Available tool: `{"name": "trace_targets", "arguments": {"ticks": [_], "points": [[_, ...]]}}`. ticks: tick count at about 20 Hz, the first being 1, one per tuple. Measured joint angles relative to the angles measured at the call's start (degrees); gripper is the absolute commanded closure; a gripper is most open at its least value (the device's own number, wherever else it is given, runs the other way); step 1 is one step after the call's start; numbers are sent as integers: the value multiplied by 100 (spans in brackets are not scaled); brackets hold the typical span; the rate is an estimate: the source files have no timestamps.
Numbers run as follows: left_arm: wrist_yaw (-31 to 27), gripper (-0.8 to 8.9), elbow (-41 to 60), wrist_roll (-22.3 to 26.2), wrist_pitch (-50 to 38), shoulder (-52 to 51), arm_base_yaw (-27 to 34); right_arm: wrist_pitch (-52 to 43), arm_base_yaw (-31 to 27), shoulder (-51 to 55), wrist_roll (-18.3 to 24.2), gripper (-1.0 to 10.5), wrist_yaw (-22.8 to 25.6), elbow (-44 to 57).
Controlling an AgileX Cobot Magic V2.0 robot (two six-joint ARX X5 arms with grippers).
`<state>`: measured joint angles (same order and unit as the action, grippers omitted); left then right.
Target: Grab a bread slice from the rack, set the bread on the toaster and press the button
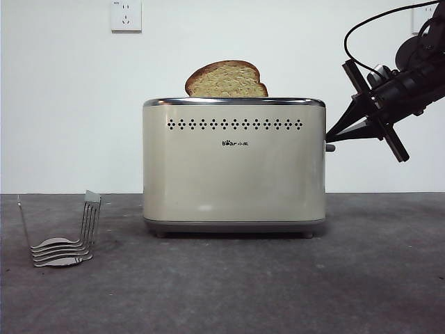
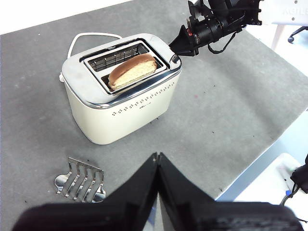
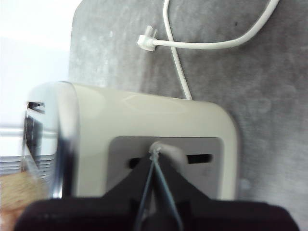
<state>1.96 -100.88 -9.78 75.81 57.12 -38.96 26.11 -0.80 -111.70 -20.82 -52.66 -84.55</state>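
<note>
The cream toaster point(image 1: 233, 167) stands mid-table with the slice of bread point(image 1: 226, 80) upright in its front slot, its top sticking out. The empty wire rack point(image 1: 66, 240) sits to the toaster's left. My right gripper point(image 1: 332, 133) is shut, and its tips are at the small grey button point(image 1: 329, 147) on the toaster's right side. The right wrist view shows the tips point(image 3: 155, 153) against the button point(image 3: 166, 148) in its slot. My left gripper point(image 2: 158, 156) is shut and empty. It hangs high above the table, in front of the toaster point(image 2: 120, 96) and near the rack point(image 2: 81, 179).
The toaster's white cord and plug point(image 3: 202, 43) lie on the grey table behind it. A white wall socket point(image 1: 126, 15) is on the back wall. The table edge point(image 2: 260, 149) runs to the right of the toaster, with white furniture beyond.
</note>
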Motion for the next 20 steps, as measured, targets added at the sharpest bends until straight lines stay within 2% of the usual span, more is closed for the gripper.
{"name": "trace_targets", "arguments": {"ticks": [7,14,20], "points": [[13,822,0,-37,0,0,0,92,-2,-262,2,954,15,-9],[-2,822,0,-37,0,4,0,343,-2,-334,208,954,144,-50],[-297,822,0,-37,0,129,0,474,17,-560,267,954,157,-98]]}}
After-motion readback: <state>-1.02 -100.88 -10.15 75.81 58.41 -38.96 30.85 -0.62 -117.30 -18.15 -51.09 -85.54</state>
